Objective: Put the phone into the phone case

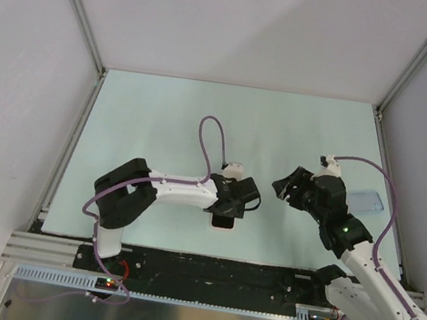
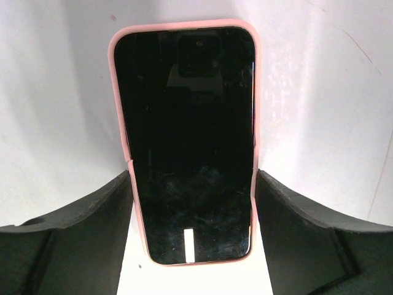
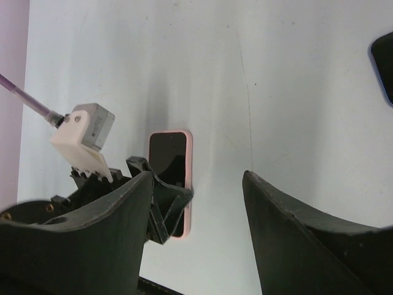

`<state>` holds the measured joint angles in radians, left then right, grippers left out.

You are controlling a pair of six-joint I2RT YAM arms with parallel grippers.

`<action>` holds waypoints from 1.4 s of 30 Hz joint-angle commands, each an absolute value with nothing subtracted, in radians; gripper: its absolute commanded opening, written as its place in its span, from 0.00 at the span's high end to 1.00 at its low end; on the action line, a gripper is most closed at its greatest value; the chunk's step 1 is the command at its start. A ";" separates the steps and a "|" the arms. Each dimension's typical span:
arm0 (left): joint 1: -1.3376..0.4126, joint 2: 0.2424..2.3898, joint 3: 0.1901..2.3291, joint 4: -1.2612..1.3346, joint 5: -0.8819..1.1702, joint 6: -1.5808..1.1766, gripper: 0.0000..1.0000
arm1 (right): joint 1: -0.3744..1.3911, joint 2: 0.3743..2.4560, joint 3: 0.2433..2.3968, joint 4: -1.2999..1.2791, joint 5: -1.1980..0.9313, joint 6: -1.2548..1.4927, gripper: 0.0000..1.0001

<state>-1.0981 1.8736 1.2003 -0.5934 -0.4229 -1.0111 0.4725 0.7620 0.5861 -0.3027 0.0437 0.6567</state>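
Pink-cased phone (image 3: pixel 167 157) on table (image 3: pixel 276 92), left fingers (image 3: pixel 164 206) over its lower end, right fingers (image 3: pixel 104 239) apart

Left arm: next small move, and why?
Probably ease the phone case a little left with the left gripper, then let go. Its fingers flank the long edges. The phone sits inside, but the pink rim shows a step on one side and may be unseated there.

Phone (image 2: pixel 190 153) glossy — glass; phone case (image 2: pixel 184 26) matt
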 commanded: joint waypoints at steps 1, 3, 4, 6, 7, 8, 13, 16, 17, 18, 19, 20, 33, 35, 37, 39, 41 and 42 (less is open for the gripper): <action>-0.982 1.852 1.141 -0.580 -0.504 -0.850 0.33 | 0.472 0.773 0.586 -0.267 0.045 0.645 0.35; -0.930 1.842 1.123 -0.550 -0.490 -0.784 0.33 | 0.471 0.779 0.587 -0.259 0.048 0.641 0.35; -0.900 1.841 1.119 -0.538 -0.482 -0.748 0.33 | 0.471 0.783 0.587 -0.255 0.049 0.640 0.35; -0.852 1.839 1.117 -0.516 -0.473 -0.689 0.33 | 0.470 0.790 0.587 -0.247 0.053 0.638 0.34; -0.831 1.840 1.118 -0.507 -0.469 -0.666 0.33 | 0.469 0.794 0.587 -0.242 0.052 0.639 0.34; -0.807 1.841 1.121 -0.498 -0.459 -0.636 0.33 | 0.469 0.800 0.587 -0.238 0.051 0.639 0.34; -0.708 1.857 1.148 -0.471 -0.418 -0.523 0.32 | 0.469 0.825 0.586 -0.222 0.047 0.645 0.34; -0.661 1.870 1.159 -0.459 -0.397 -0.464 0.31 | 0.469 0.841 0.587 -0.211 0.047 0.644 0.34; -0.644 1.872 1.161 -0.458 -0.386 -0.442 0.30 | 0.469 0.845 0.586 -0.210 0.051 0.643 0.34; -0.633 1.873 1.162 -0.458 -0.380 -0.425 0.29 | 0.469 0.848 0.586 -0.211 0.056 0.641 0.34; -0.620 1.871 1.160 -0.459 -0.373 -0.403 0.28 | 0.465 0.853 0.587 -0.214 0.062 0.639 0.34; -0.609 1.866 1.158 -0.458 -0.365 -0.389 0.27 | 0.463 0.857 0.587 -0.216 0.066 0.638 0.34; -0.573 1.765 1.123 -0.468 -0.327 -0.413 0.01 | 0.386 0.905 0.587 -0.291 0.269 0.724 0.28; -0.576 1.726 1.125 -0.477 -0.323 -0.445 0.00 | 0.353 0.912 0.589 -0.303 0.287 0.755 0.25; -0.585 1.673 1.123 -0.487 -0.320 -0.492 0.00 | 0.312 0.922 0.595 -0.319 0.306 0.779 0.23; -0.614 1.614 1.124 -0.500 -0.328 -0.538 0.00 | 0.257 0.938 0.608 -0.344 0.328 0.802 0.22; -0.657 1.570 1.134 -0.520 -0.352 -0.555 0.00 | 0.196 0.972 0.621 -0.364 0.340 0.818 0.21; -0.679 1.553 1.141 -0.536 -0.366 -0.570 0.00 | 0.154 0.987 0.627 -0.369 0.336 0.825 0.21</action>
